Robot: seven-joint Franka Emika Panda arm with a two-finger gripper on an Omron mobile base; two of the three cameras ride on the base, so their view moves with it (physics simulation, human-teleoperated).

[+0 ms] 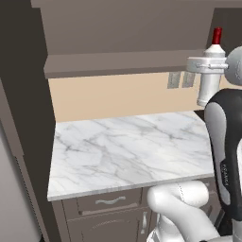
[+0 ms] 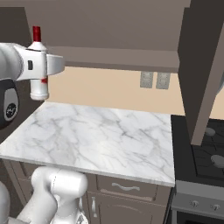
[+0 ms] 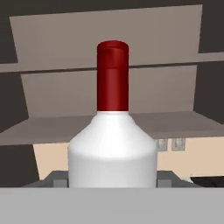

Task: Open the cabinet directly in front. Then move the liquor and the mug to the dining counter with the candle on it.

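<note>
**Liquor held above the tabletop**

One liquor: a white bottle with a narrow neck and red cap, upright. The end effector grasps its body, high above the marble tabletop, under the open cabinet.

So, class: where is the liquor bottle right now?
The bottle is held upright in the end effector, in the air above the middle of the marble worktop.

The arm has glossy white rounded shells, black joint sections bearing small pale lettering, and a white hand block.
</note>
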